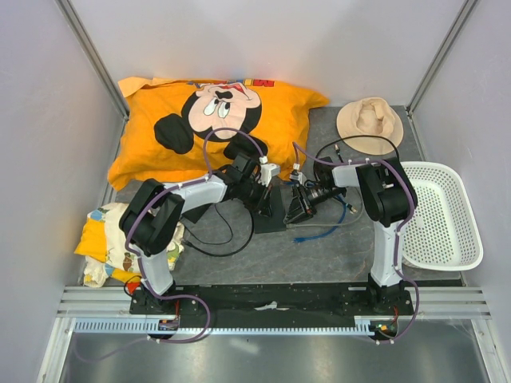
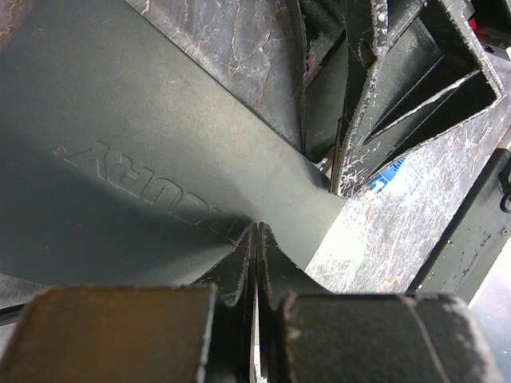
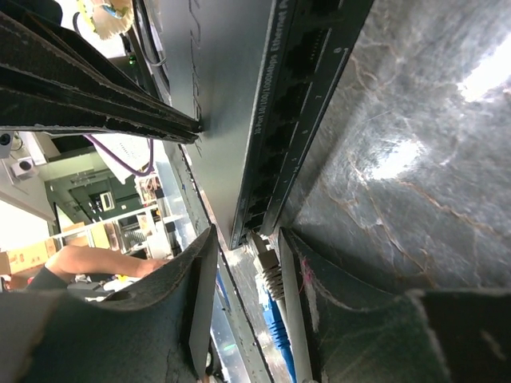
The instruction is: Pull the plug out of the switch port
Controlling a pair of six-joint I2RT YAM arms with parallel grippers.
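The switch [image 1: 274, 217] is a flat black box on the grey mat, mostly hidden under both grippers. In the left wrist view its lid [image 2: 144, 144] fills the frame, and my left gripper [image 2: 255, 233] is shut, tips resting on the lid. In the right wrist view the switch [image 3: 227, 96] shows its row of sockets [image 3: 295, 120]. The grey plug [image 3: 267, 267] on a grey cable [image 3: 279, 339] has its tip at the end socket. My right gripper [image 3: 246, 233] is open and straddles the plug, one finger [image 3: 335, 295] close beside it.
An orange cartoon pillow [image 1: 207, 120] lies at the back left, a beige hat [image 1: 369, 120] at the back right, a white basket [image 1: 443, 211] at the right. A patterned cloth [image 1: 104, 239] lies at the left. A black cable [image 1: 215, 243] loops in front.
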